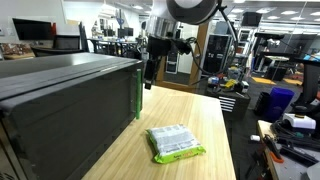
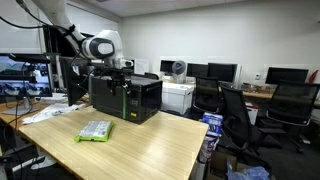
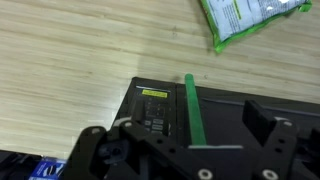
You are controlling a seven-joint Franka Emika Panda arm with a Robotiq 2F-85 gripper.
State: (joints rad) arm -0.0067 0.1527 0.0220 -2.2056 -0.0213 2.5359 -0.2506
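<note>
A large black box [image 1: 70, 100] [image 2: 125, 97] [image 3: 230, 110] stands on the wooden table [image 1: 190, 110], with a green strip [image 1: 138, 95] [image 3: 192, 110] running down its corner face. My gripper [image 1: 152, 55] [image 2: 120, 66] [image 3: 180, 135] hovers beside the upper part of the box's corner, near the strip. It is open, with nothing between its fingers [image 3: 268, 118]. A yellow-labelled control panel [image 3: 155, 110] shows on the box's front. A green and white packet [image 1: 175, 143] [image 2: 96, 131] [image 3: 245, 18] lies flat on the table in front of the box, apart from the gripper.
The table [image 2: 150, 150] runs on past the packet to its front edge. Office chairs [image 2: 235, 110], desks with monitors [image 2: 215, 72] and a white storage box [image 2: 178, 95] stand behind. A blue bin [image 1: 280, 100] and tools [image 1: 290, 150] sit beside the table.
</note>
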